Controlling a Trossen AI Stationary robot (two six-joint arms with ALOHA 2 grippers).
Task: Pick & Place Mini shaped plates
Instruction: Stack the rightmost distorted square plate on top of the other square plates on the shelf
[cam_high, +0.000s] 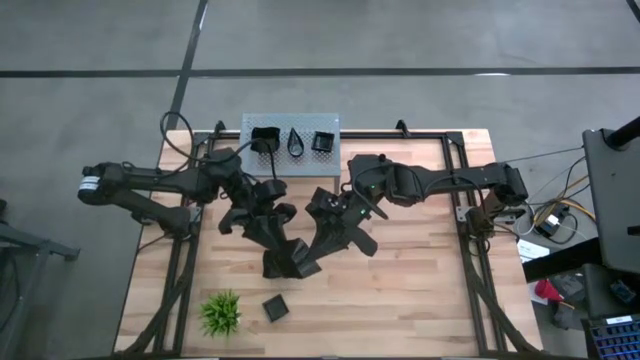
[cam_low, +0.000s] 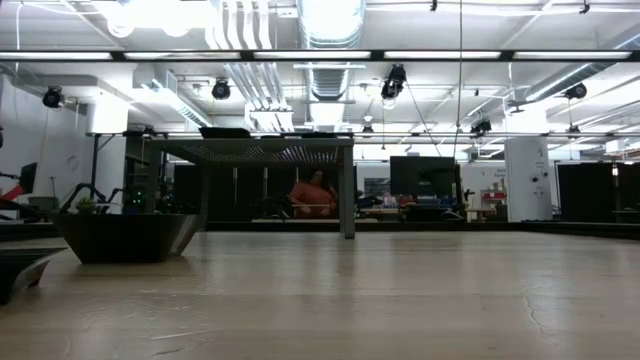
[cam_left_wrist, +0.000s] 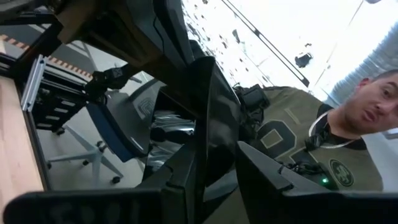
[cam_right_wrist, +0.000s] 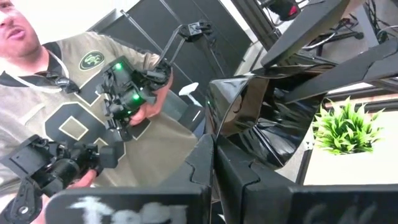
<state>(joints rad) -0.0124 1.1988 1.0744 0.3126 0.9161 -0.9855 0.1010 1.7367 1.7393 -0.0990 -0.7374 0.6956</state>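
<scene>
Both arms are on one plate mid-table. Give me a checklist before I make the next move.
1. Right gripper shut on the held plate: ok.
2. Left gripper has its own hold on that plate: not yet, it is still part open.
3. Held plate lifted off the table: ok, the low view shows nothing of it at table height.
4. Room on the tray, which already holds three plates: ok.
5. Square plate and plant lie apart from both arms: ok.
6. Nobody near the arms: not ok, a person with a device shows in both wrist views.
</scene>
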